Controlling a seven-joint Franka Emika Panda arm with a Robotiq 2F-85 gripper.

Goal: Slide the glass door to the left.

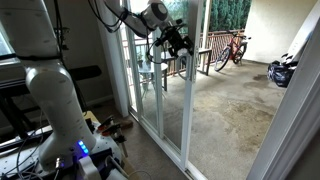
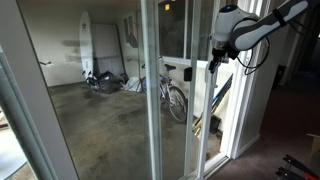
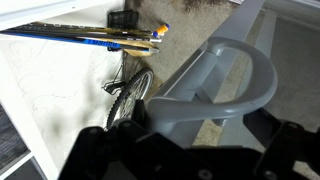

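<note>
**Arm at the sliding door's edge**

In an exterior view, the white arm (image 1: pixel 50 90) reaches from the lower left up to the glass door (image 1: pixel 176 100). Its dark gripper (image 1: pixel 178 42) is against the white frame, jaws unreadable. Beyond the glass, a reddish bicycle (image 1: pixel 232 48) stands by the patio railing (image 1: pixel 205 57).

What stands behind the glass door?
Through the glass door a bicycle shows, standing on a concrete patio. In the wrist view the handle covers part of the patio, so what lies there cannot be seen.
</note>
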